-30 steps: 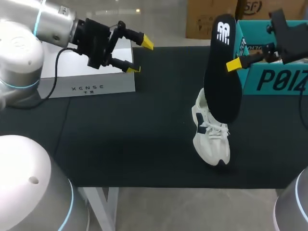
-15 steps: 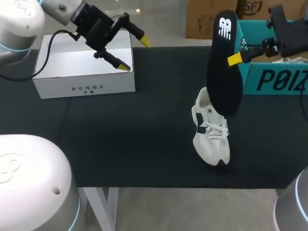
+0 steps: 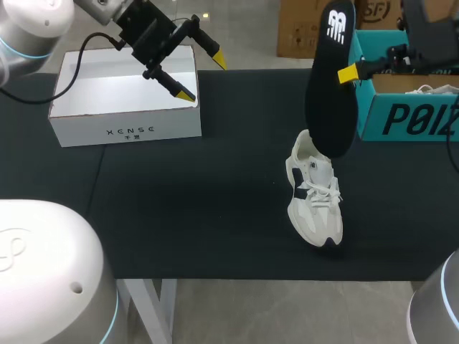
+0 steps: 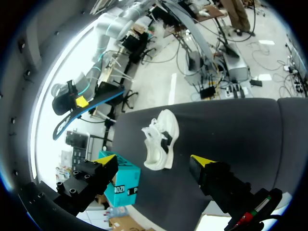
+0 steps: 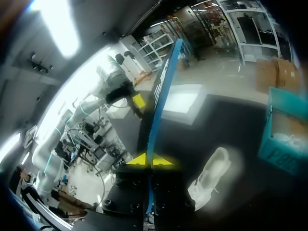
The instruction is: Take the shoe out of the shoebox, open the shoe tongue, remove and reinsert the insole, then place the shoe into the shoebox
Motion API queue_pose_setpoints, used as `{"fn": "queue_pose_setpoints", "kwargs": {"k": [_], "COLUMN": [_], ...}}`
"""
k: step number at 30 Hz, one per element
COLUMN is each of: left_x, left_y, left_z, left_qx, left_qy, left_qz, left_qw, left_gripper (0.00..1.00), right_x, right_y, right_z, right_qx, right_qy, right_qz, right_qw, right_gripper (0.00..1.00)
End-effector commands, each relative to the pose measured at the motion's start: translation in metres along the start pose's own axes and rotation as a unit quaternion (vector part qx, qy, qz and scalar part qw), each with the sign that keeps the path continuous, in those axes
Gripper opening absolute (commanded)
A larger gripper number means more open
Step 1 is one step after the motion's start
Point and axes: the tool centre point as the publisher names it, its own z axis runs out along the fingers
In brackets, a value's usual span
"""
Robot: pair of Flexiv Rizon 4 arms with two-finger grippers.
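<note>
The white shoe (image 3: 314,199) stands on its sole on the dark bench (image 3: 215,208), toe toward the robot and heel opening away from it. The coming move turns on how the black insole (image 3: 330,86) hangs over that opening. Its long axis is close to vertical, with the logo end up. Its lower end sits well above the shoe's collar, clear of it. The right pincer (image 3: 349,73) is above the shoe and toward the shoebox side, and is by far the nearer arm. It is clamped on the insole in its upper half; the right wrist view shows the two yellow tips pressed to either face of the thin edge (image 5: 150,160). To go back in, the insole probably needs lowering and tipping along the shoe's length, toe-ward. The left pincer (image 3: 203,78) is well apart from the shoe, over the corner of a white box (image 3: 129,129). Its fingers are spread wide and hold nothing. The teal shoebox (image 3: 409,118) stands just beyond the shoe on the right arm's side.
</note>
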Motion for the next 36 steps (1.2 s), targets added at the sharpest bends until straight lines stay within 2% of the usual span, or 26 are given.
{"fn": "queue_pose_setpoints", "kwargs": {"k": [1,4,10,15,19,23,26,30,34,36], "left_x": [0.000,0.000,0.000,0.000,0.000,0.000,0.000,0.000,0.000,0.000], "left_y": [0.000,0.000,0.000,0.000,0.000,0.000,0.000,0.000,0.000,0.000], "left_z": [0.000,0.000,0.000,0.000,0.000,0.000,0.000,0.000,0.000,0.000], "left_qx": [-0.001,-0.001,-0.001,-0.001,-0.001,-0.001,-0.001,-0.001,-0.001,-0.001], "left_qy": [0.002,0.002,0.002,0.002,0.002,0.002,0.002,0.002,0.002,0.002], "left_qz": [0.000,0.000,0.000,0.000,0.000,0.000,0.000,0.000,0.000,0.000], "left_qw": [1.000,1.000,1.000,1.000,1.000,1.000,1.000,1.000,1.000,1.000], "left_gripper": [1.00,1.00,1.00,1.00,1.00,1.00,1.00,1.00,1.00,1.00], "right_x": [-0.003,-0.013,-0.069,-0.123,-0.156,-0.184,-0.198,-0.210,-0.207,-0.203], "right_y": [0.006,0.010,0.034,0.059,0.077,0.084,0.080,0.065,0.048,0.045], "right_z": [0.006,0.009,0.004,-0.007,-0.011,-0.011,-0.013,-0.018,-0.019,-0.022], "right_qx": [0.004,0.008,0.013,0.034,0.044,0.046,0.047,0.043,0.045,0.040], "right_qy": [-0.009,-0.010,-0.006,0.004,0.025,0.049,0.064,0.073,0.080,0.071], "right_qz": [-0.008,-0.008,-0.008,-0.024,-0.037,-0.034,-0.031,-0.017,-0.013,-0.015], "right_qw": [1.000,1.000,1.000,0.999,0.998,0.997,0.996,0.996,0.996,0.997], "right_gripper": [0.00,0.00,0.00,0.00,0.00,0.00,0.00,0.00,0.00,0.00]}}
